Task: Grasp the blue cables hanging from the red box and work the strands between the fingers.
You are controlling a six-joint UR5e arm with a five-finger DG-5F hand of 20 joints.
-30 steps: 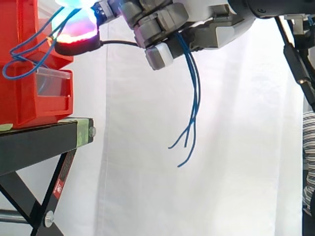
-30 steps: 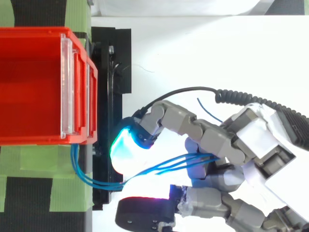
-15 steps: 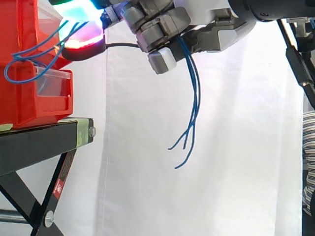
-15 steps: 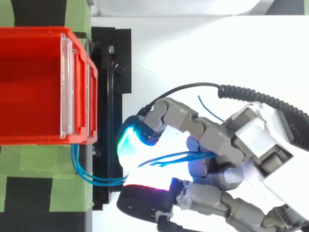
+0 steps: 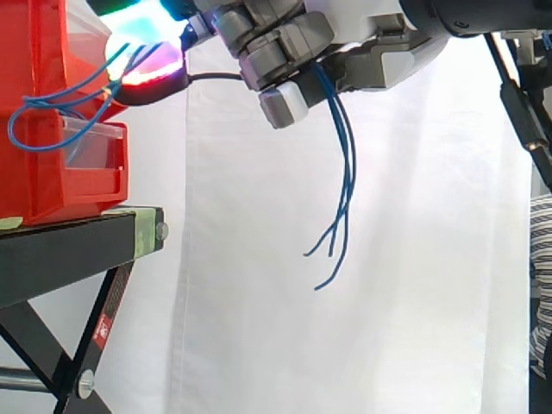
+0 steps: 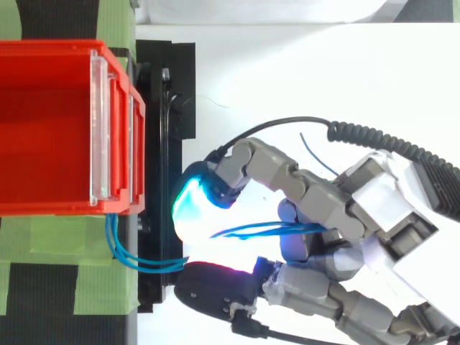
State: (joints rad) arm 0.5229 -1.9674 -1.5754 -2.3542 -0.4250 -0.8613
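**Hand clasped on the blue cables beside the red box**

Side view: The hand (image 5: 289, 43) reaches in from the right along the top edge. Its fingers are curled, and the blue cables (image 5: 343, 164) are caught among them. Below the hand the free ends hang down in front of the white curtain (image 5: 414, 285). They spread a little at the tips and touch nothing. To the left, the strands run past a glowing fingertip (image 5: 138, 39), lit green and white above and red beneath, towards the red box (image 5: 52, 172). There they loop loosely against the box front, over a clear panel (image 5: 95, 142). The box sits on the black stand (image 5: 78, 250), and the glowing fingertip is just beside the box's upper corner.

Top view: The red box (image 6: 50, 122) is at the left, on the black stand (image 6: 169, 93), which is striped with green tape (image 6: 50, 266). The blue cables (image 6: 262, 230) leave the box at its lower corner, curve across the stand's edge and lead towards the hand (image 6: 345, 215). They cross the bright gap between a cyan-lit fingertip (image 6: 188, 208) and a dark fingertip below it. From there they pass in between the curled grey fingers, which close round them. The hand is near the stand's edge and clear of the box. One loose blue end shows above the knuckles.
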